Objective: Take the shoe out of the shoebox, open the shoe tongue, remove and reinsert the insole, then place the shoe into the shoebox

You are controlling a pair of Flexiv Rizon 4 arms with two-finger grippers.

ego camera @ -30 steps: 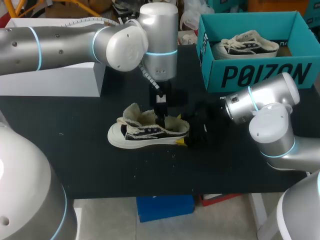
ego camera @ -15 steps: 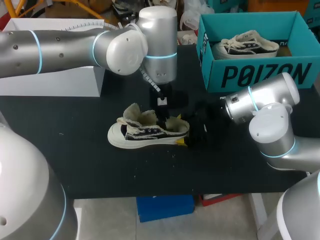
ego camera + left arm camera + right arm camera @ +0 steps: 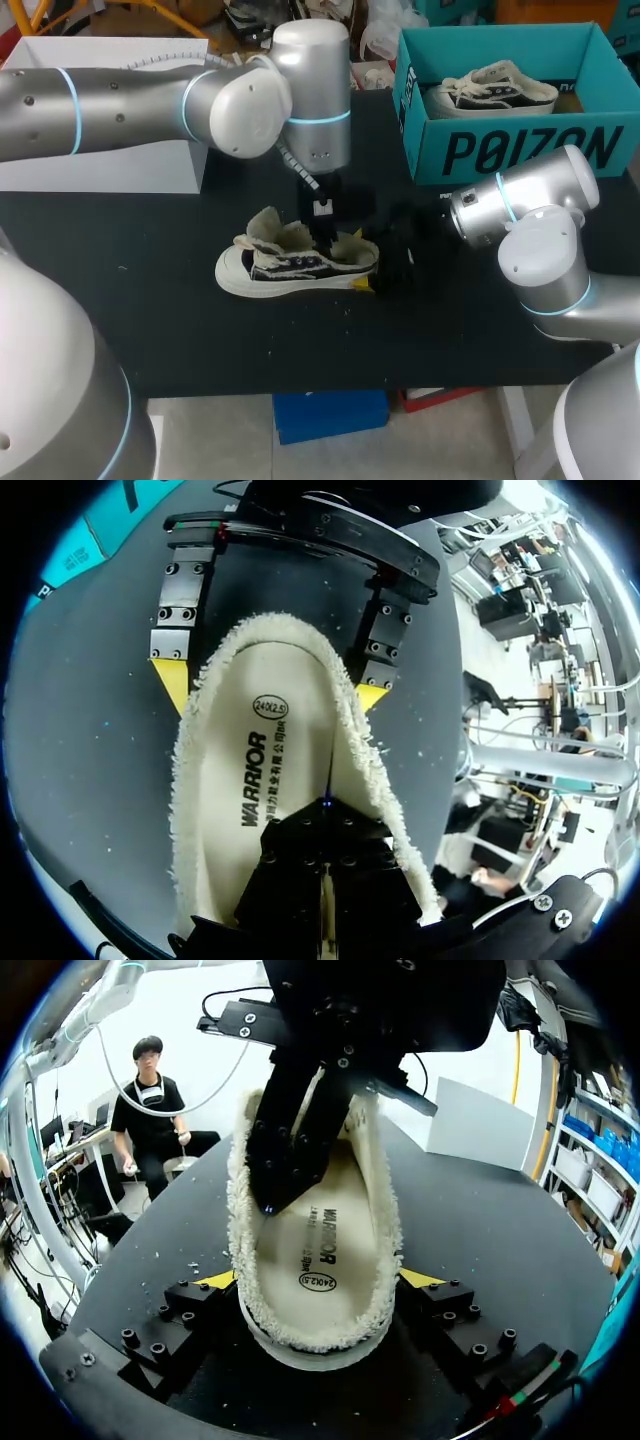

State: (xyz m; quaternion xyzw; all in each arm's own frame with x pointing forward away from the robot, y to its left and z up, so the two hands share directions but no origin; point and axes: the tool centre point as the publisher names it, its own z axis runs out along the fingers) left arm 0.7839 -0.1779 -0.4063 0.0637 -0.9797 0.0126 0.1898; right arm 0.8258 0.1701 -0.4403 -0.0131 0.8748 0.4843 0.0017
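Lying mid-counter [image 3: 130,320], left of and nearer than the shoebox [image 3: 520,150], the shoe [image 3: 295,265] has its heel clamped by the right tool [image 3: 318,1290]. The left tool [image 3: 325,825], fingers narrowed together, touches the insole [image 3: 240,780] from above.

A matte black table [image 3: 150,300] fills the scene, evenly lit with a faint sheen. Pale flecks [image 3: 270,350] dot its surface toward 6 o'clock. A plain white block [image 3: 100,160] sits on it at 10 o'clock.
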